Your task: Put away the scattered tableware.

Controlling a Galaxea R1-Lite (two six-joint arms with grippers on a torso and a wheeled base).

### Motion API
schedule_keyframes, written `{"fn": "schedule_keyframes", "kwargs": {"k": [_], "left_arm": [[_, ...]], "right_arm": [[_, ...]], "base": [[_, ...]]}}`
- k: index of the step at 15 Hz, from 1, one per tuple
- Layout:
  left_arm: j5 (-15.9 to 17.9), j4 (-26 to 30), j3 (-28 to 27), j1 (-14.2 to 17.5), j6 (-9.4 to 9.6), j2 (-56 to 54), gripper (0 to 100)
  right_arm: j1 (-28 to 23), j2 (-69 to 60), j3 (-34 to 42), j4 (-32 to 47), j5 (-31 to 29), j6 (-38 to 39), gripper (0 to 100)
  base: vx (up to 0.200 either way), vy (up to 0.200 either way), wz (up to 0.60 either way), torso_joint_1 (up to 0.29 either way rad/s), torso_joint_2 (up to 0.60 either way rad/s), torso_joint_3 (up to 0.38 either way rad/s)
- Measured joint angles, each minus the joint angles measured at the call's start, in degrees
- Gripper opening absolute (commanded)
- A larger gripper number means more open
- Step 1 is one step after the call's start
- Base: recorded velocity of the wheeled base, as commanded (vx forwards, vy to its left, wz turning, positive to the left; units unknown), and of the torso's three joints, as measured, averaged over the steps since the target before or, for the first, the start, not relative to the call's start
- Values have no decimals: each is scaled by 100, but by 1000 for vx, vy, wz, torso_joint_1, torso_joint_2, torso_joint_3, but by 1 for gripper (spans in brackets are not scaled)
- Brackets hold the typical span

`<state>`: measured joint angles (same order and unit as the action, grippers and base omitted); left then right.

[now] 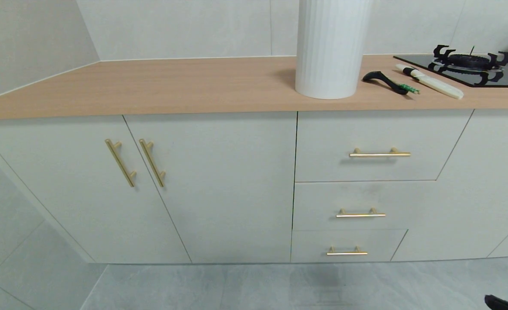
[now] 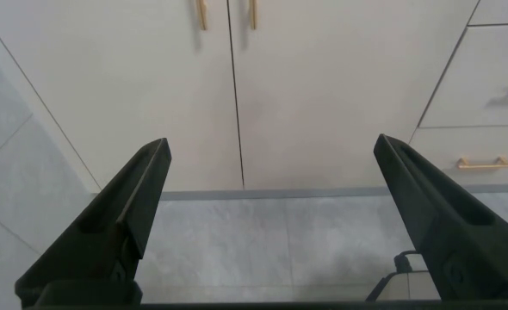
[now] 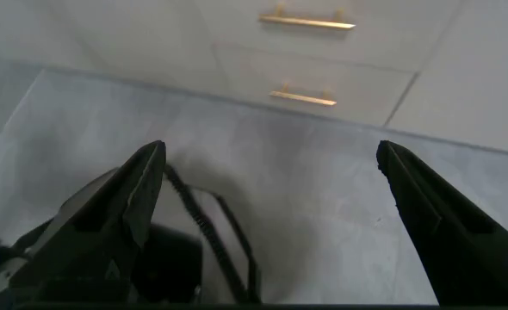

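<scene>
White ribbed cylinder near desk front edge; peeler, knife toward right edge. Left end effector, right end effector spread wide, empty.

Left of the tall white canister, the counter offers wide passage. To its right, a peeler and knife lie close together, hemmed by the stove grates just beyond. The drawers below are shut.

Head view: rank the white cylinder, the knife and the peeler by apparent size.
1. White cylinder, by far the largest.
2. Knife, somewhat longer than the peeler.
3. Peeler, smallest.
</scene>
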<state>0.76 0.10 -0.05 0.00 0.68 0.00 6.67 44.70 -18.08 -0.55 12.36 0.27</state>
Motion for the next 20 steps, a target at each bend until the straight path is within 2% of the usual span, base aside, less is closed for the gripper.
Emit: {"fn": "schedule_keyframes", "kwargs": {"k": [8,11,13,17,20], "left_arm": [[-2,0,2,0,0,0,100],[-7,0,2,0,-9,0,100],[-7,0,0,0,-30,0,100],[-10,0,-5,0,-28,0,100],[-10,0,-2,0,-33,0,100]], "right_arm": [[267,4044,-2822,-256,235,-17,100],[278,5219,-3552,-312,246,-27,100],[289,5890,-3746,-638,157,-37,100],[276,6712,-3597,-1953,-10,-51,100],[336,7142,-3366,-2942,-613,-59,100]], "base": [[0,0,0,0,0,0],[0,0,0,0,0,0],[0,0,0,0,0,0],[0,0,0,0,0,0],[0,0,0,0,0,0]]}}
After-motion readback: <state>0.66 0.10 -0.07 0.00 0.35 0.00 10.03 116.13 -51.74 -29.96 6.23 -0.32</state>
